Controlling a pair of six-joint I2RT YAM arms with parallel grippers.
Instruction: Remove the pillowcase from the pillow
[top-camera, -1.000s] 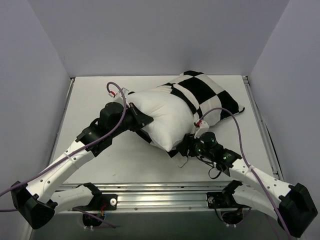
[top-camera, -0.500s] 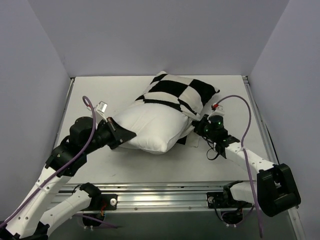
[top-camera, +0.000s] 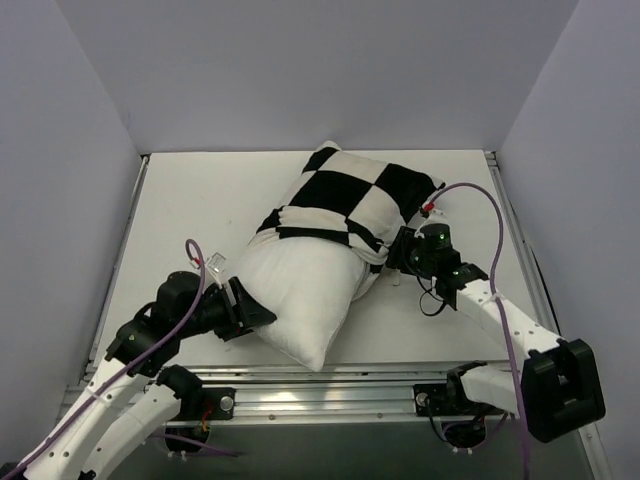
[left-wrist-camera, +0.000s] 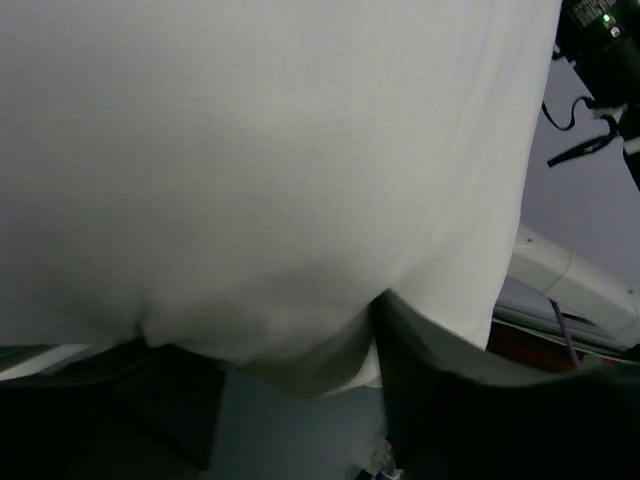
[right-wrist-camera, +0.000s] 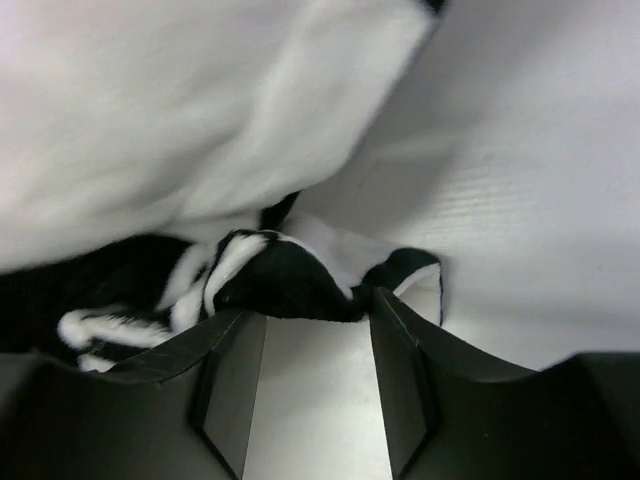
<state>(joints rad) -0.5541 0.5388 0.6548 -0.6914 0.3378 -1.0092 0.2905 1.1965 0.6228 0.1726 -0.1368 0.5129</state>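
The plain white pillow (top-camera: 300, 295) lies slantwise, its bare end near the table's front edge. Its far half sits inside the checkered pillowcase (top-camera: 350, 205), whose hem is bunched round its middle. My left gripper (top-camera: 258, 315) is at the pillow's bare left side. In the left wrist view the white pillow (left-wrist-camera: 260, 150) fills the frame and sags between the wide-apart jaws of the left gripper (left-wrist-camera: 300, 350). My right gripper (top-camera: 392, 258) is at the bunched hem on the right. The right wrist view shows the right gripper (right-wrist-camera: 312, 310) open, with the black-and-white hem (right-wrist-camera: 290, 280) at its fingertips.
An aluminium rail (top-camera: 330, 385) runs along the near edge, just below the pillow's bare end. Grey walls close in the table (top-camera: 200, 190) on three sides. Purple cables (top-camera: 480, 200) loop above both wrists. The right arm's white link (left-wrist-camera: 575, 290) shows to the right of the pillow.
The pillow's bare end has swung toward the front edge with the left arm. The left jaws have gone from shut to wide apart. The right jaws have narrowed at the hem.
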